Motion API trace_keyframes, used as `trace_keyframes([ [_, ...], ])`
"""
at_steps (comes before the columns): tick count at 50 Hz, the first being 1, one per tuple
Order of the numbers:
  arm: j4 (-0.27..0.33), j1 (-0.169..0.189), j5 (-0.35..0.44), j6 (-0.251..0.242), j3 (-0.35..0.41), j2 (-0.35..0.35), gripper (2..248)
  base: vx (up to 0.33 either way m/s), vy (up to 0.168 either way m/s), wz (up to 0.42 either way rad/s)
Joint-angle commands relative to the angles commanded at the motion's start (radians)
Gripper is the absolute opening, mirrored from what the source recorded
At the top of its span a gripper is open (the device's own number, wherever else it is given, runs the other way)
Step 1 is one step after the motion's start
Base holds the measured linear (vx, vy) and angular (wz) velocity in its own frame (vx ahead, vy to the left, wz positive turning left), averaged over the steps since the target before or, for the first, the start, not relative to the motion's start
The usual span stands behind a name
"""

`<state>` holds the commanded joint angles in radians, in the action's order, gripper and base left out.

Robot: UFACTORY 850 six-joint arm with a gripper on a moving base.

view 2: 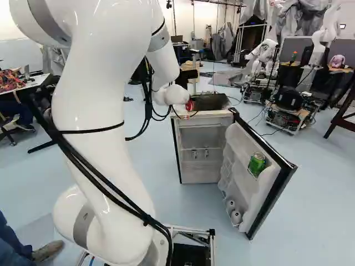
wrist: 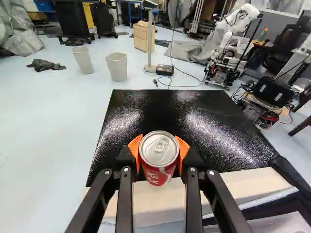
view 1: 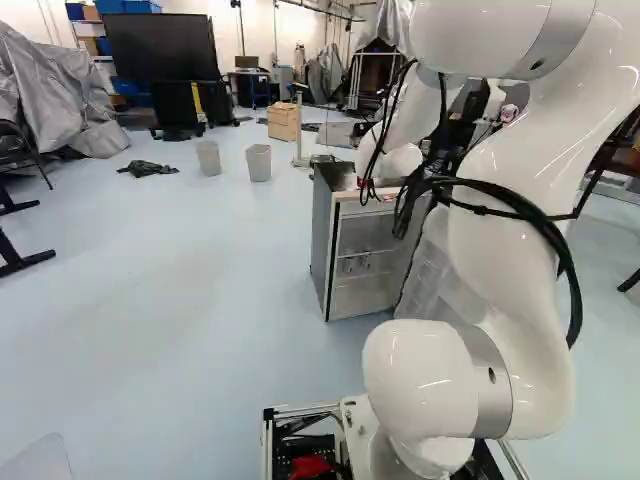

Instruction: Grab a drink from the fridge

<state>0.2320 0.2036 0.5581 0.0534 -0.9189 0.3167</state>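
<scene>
Fingers: my gripper (wrist: 159, 151) has its black fingers clamped, orange pads (wrist: 134, 146) pressing from both sides on the red can.
Red can (wrist: 158, 175): the task's drink, upright at the fridge's front top edge; touching or just above, I can't tell. Thin smooth metal, silvery round lid; I'd squeeze firmly but gently, lest it dent or slip.
Fridge top (wrist: 170, 114): black, pebbled, glossy, with a pale, smooth front edge. I judge the grab made; I should set the can down level, open my fingers, then draw away.
Fridge door (view 2: 249, 191): swung open beside the fridge (view 2: 208, 117), moulded white plastic inside, dark rim. A sideways swing could knock it.
Green can (view 2: 257, 164): in the fridge door's rack; I'd leave it.
Bins (wrist: 117, 66): beyond the fridge, pale, tapering.
</scene>
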Motion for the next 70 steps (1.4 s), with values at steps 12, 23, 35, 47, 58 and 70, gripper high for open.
trace_keyframes([
  [12,0.0,0.0,0.0,0.0,0.0,0.005,98,0.0,0.0,0.0],
  [23,0.0,0.0,0.0,0.0,0.0,0.008,98,0.0,0.0,0.0],
  [35,0.0,0.0,0.0,0.0,0.0,0.008,132,0.0,0.0,0.0],
  [47,0.0,0.001,0.0,0.0,0.008,0.001,199,0.0,0.0,0.0],
  [58,0.0,0.007,0.0,0.0,0.059,-0.042,247,0.0,0.0,0.0],
  [70,0.0,0.029,0.0,0.0,0.114,-0.09,247,0.0,0.0,0.0],
])
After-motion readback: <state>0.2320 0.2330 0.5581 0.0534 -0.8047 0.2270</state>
